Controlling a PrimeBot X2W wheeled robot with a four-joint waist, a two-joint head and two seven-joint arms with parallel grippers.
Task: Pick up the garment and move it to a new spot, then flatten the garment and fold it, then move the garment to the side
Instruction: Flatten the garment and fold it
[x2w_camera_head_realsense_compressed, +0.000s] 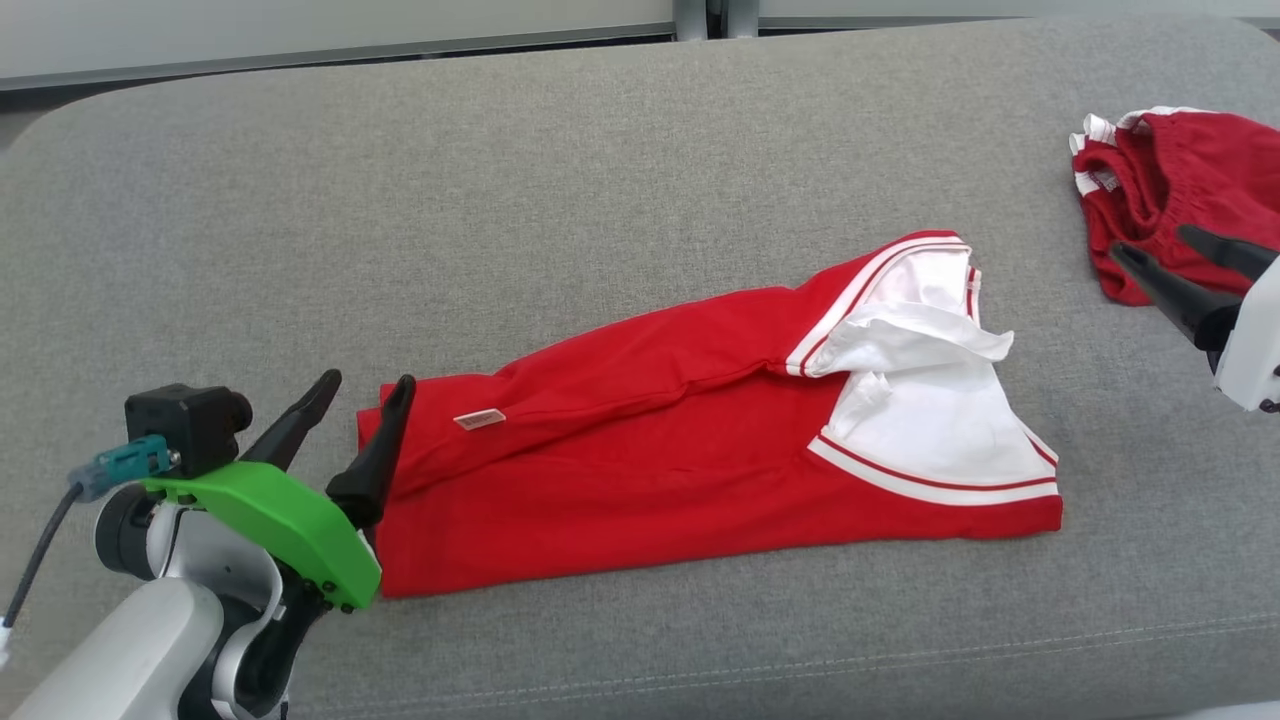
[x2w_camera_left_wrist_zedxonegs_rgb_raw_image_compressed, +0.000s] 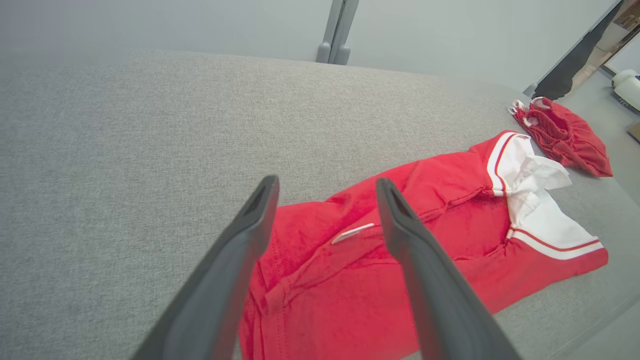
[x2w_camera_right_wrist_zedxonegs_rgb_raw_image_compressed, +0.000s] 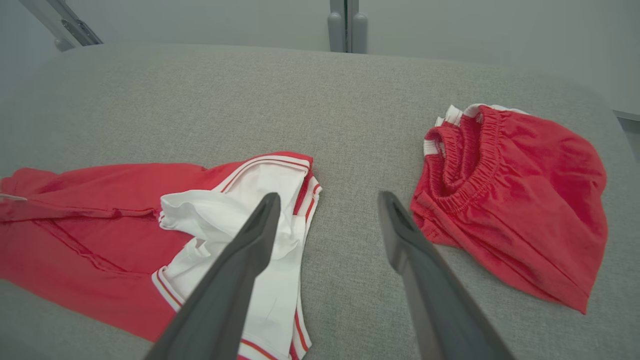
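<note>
shirt (x2w_camera_head_realsense_compressed: 650, 480): red with white panels, folded into 1 long strip, lying flat across the middle of the grey cushion (x2w_camera_head_realsense_compressed: 500, 200), white end to the right.
shorts (x2w_camera_head_realsense_compressed: 1180, 170): red, crumpled at the cushion's far right, apart from the shirt.
left gripper (x2w_camera_head_realsense_compressed: 367, 381): jaws wide apart, holding nothing, only its right finger over the shirt's left end.
right gripper (x2w_camera_head_realsense_compressed: 1150, 240): jaws wide apart, holding nothing. In the right wrist view it points at the bare cushion between the shirt's white end and the shorts.
</note>
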